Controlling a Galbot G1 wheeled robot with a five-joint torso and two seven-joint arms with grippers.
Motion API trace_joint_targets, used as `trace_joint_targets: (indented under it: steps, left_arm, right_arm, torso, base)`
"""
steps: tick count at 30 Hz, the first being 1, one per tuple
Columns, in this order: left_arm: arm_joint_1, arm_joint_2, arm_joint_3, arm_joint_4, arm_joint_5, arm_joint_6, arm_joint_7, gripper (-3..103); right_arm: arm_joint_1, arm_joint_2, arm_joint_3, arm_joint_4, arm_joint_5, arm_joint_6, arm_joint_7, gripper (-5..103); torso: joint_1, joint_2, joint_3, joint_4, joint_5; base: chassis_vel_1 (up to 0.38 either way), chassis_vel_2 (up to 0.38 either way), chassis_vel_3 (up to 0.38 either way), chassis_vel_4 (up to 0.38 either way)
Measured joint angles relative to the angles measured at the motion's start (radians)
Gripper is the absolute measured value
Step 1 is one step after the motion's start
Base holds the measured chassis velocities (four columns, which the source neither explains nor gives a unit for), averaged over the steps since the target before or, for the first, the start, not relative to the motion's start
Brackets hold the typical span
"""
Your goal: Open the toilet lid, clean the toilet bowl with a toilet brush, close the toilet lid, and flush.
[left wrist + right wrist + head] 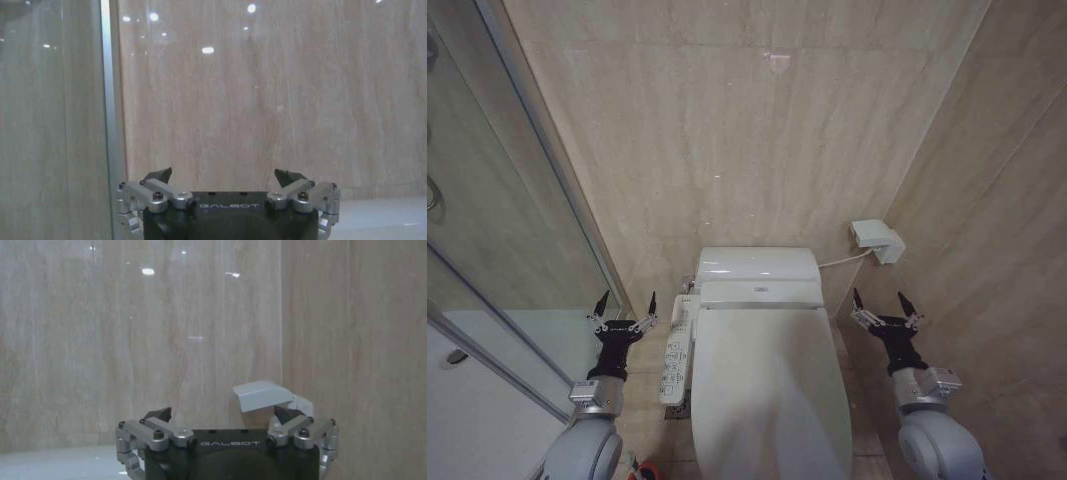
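Observation:
The toilet lid (767,390) lies shut, flat and glossy white, and hides the toilet bowl beneath it. Behind it sits the white boxy rear unit (757,265). My left gripper (624,305) (227,175) is held up to the left of the toilet, open and empty, facing the back wall. On the toilet's right side my right gripper (877,303) (223,415) is raised the same way, open with nothing between its fingers. A small red holder cup (643,472) peeks in at the bottom edge beside my left arm. I cannot make out the toilet brush itself.
A long white button panel (677,350) runs along the toilet's left side. A glass shower partition (487,250) with a metal frame (110,100) stands on the left. A white wall box (877,240) (263,396) with a cable is mounted on the right wall. Beige tiled walls close in behind and to the right.

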Motion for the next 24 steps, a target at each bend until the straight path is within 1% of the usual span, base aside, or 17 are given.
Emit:
trace_joint_targets:
  steps: [7,12,13,17,18,21,22,24]
  left_arm:
    - [-0.041,0.011,0.019,0.066,-0.047,0.005,0.013,100]
    - [-0.113,0.038,0.032,0.181,-0.085,0.000,0.032,100]
    - [-0.113,0.038,0.032,0.181,-0.085,0.000,0.032,100]
    - [-0.218,0.050,0.053,0.290,-0.112,-0.004,0.052,100]
    - [-0.218,0.050,0.053,0.290,-0.112,-0.004,0.052,100]
    - [-0.298,0.051,0.067,0.363,-0.128,-0.016,0.071,100]
    - [-0.298,0.051,0.067,0.363,-0.128,-0.016,0.071,100]
    - [-0.349,0.055,0.073,0.425,-0.136,-0.027,0.082,100]
  right_arm:
    - [0.000,0.000,0.000,0.000,0.000,0.000,0.000,100]
    - [0.000,0.000,0.000,0.000,0.000,0.000,0.000,100]
    - [0.000,0.000,0.000,0.000,0.000,0.000,0.000,100]
    - [0.000,0.000,0.000,0.000,0.000,0.000,0.000,100]
    - [0.000,0.000,0.000,0.000,0.000,0.000,0.000,100]
    - [0.000,0.000,0.000,0.000,0.000,0.000,0.000,100]
    - [0.000,0.000,0.000,0.000,0.000,0.000,0.000,100]
    - [0.000,0.000,0.000,0.000,0.000,0.000,0.000,100]
  torso:
    - [0.001,0.000,0.000,0.0002,-0.0001]
    - [0.000,0.000,0.000,0.0002,-0.0002]
    - [0.000,0.000,0.000,0.0002,-0.0002]
    - [0.000,0.000,0.000,-0.0001,-0.0002]
    - [0.000,0.000,0.000,-0.0001,-0.0002]
    - [0.000,0.000,0.000,-0.0002,-0.0001]
    - [0.000,0.000,0.000,-0.0002,-0.0001]
    - [0.000,0.000,0.000,-0.0001,-0.0002]
  base:
    - [-0.069,0.073,0.066,-0.068]
    - [-0.005,0.012,0.005,-0.004]
    - [0.000,0.000,0.000,0.000]
    - [0.000,0.000,0.000,0.000]
    - [0.000,0.000,0.000,0.000]
    - [0.000,0.000,0.000,0.000]
    - [0.000,0.000,0.000,0.000]
    - [0.000,0.000,0.000,0.000]
